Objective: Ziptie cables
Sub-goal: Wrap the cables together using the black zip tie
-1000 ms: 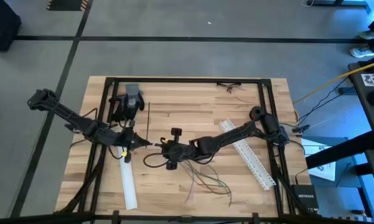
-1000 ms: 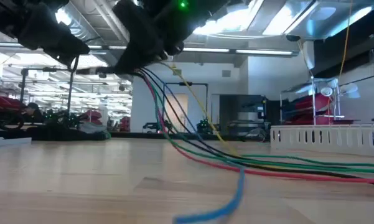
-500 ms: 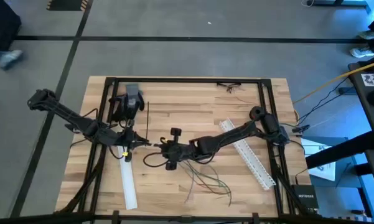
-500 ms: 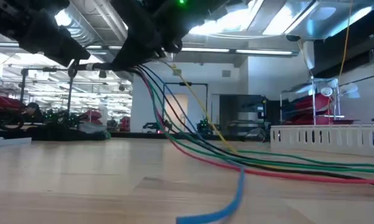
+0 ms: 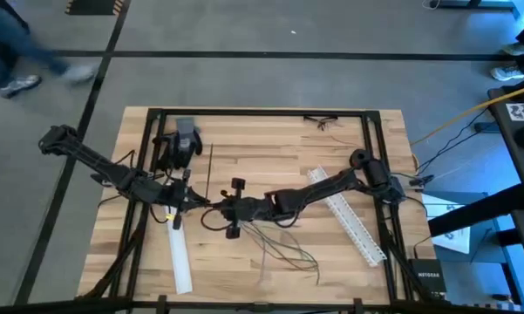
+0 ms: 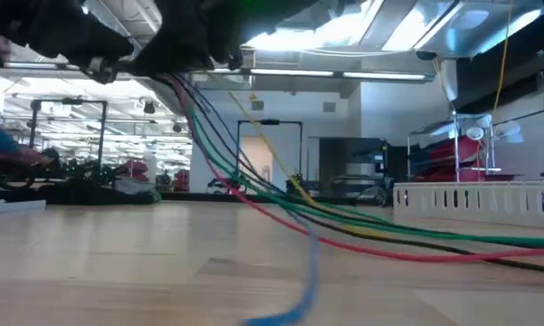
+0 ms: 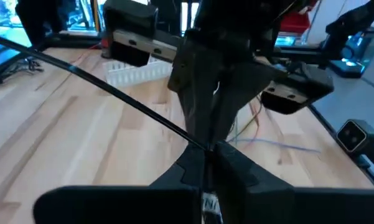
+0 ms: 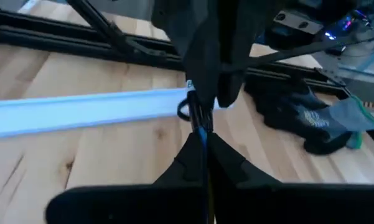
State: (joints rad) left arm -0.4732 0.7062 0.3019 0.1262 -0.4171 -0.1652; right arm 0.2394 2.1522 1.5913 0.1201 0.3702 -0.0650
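Observation:
The cables (image 5: pixel 283 249) are a bundle of thin coloured wires. They trail from my right gripper (image 5: pixel 224 208) toward the table's near right, and in the low view the cables (image 6: pixel 253 190) slope down to the wood. The ziptie (image 5: pixel 209 170) is a thin black strip that runs from my left gripper (image 5: pixel 194 202) toward the far edge. Both grippers are shut and stand tip to tip at the table's middle left. In the left wrist view the ziptie (image 7: pixel 99 87) runs slanting away from my left gripper (image 7: pixel 206 154). My left gripper pinches the ziptie's near end (image 7: pixel 196 143) between its two fingers, which lie level and point toward the table's right. The strip sticks out sideways toward the far edge, clear of the wood. My right gripper pinches the gathered end of the cables (image 8: pixel 199 121) between its two fingers, level, from the table's right. That end is lifted; the rest hangs slack, and the free ends (image 5: pixel 309 260) lie on the table.
One plain white strip (image 5: pixel 180 257) lies near the left front, a slotted one under my right arm. A dark glove and a grey thing (image 5: pixel 179 141) sit at the far left, glasses (image 5: pixel 321 120) at the far edge. A person (image 5: pixel 17 52) walks on the floor beyond.
My right gripper has gone a little toward the table's left, closer to my left gripper, with the cables. Their lifted end has gone left with it, and the trailing ends have slid left along the wood. Both grippers stay shut.

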